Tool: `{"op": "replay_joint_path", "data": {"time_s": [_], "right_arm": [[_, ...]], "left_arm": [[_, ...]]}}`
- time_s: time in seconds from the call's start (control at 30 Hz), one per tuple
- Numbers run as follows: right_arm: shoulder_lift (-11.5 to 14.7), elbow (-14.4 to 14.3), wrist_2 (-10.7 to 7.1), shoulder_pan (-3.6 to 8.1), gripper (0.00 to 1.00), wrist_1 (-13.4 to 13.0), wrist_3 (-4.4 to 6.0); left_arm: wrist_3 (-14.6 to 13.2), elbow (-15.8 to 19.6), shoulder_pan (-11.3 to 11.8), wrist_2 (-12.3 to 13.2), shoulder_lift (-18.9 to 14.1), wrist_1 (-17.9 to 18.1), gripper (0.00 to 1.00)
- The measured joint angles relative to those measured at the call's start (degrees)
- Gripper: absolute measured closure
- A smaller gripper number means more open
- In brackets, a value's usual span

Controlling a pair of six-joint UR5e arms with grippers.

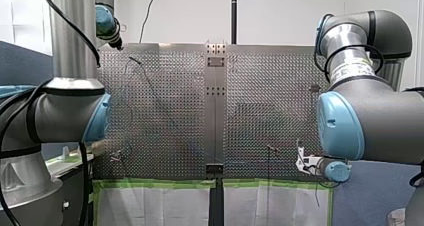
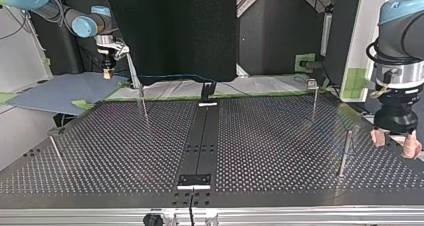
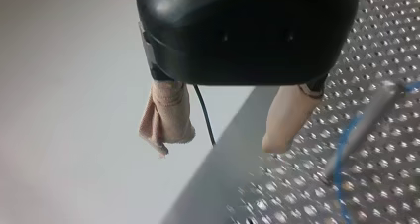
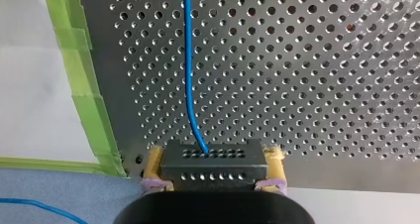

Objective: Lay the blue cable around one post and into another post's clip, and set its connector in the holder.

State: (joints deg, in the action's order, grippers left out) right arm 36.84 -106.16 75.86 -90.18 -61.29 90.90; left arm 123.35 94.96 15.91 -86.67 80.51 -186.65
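Clamping connector (image 4: 213,157) | right tool (image 4: 214,173) | shown by right wrist view only

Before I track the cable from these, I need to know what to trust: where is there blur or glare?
Left wrist view: table smeared near the camera, post and cable soft. Right wrist view: cable and connector crisp, no glare. Top view: glossy table mirrors the posts. Front view: cable barely shows.

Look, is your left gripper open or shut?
Open. My left gripper has its padded fingers wide apart, holding nothing.
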Motion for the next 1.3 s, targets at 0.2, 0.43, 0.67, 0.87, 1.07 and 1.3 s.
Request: {"op": "replay_joint_path", "data": {"time_s": [0.2, 0.43, 0.67, 0.87, 1.07, 1.3], "right_arm": [[0.01, 0.05, 0.0, -0.09, 1.0, -0.06, 0.0], [-0.01, 0.1, 0.0, -0.24, 1.0, 0.01, 0.0], [0.0, 0.17, -0.01, -0.42, 1.0, 0.1, 0.0], [0.01, 0.18, 0.0, -0.54, 1.0, 0.08, 0.0], [0.01, 0.2, 0.0, -0.56, 1.0, 0.03, 0.02], [0.01, 0.2, 0.0, -0.63, 1.0, 0.03, 0.01]], "left_arm": [[-3.52, -1.79, -0.82, 1.55, -0.01, -0.68, 0.0], [-7.52, -2.04, -1.61, 2.29, 0.0, -1.01, 0.0], [-11.38, -2.07, -2.03, 2.34, -0.02, -1.17, 0.0], [-15.04, -2.08, -2.16, 2.34, -0.01, -1.18, 0.0], [-18.67, -2.07, -2.27, 2.34, -0.04, -1.2, 0.0], [-23.17, -2.07, -2.38, 2.34, -0.03, -1.35, 0.0]]}}
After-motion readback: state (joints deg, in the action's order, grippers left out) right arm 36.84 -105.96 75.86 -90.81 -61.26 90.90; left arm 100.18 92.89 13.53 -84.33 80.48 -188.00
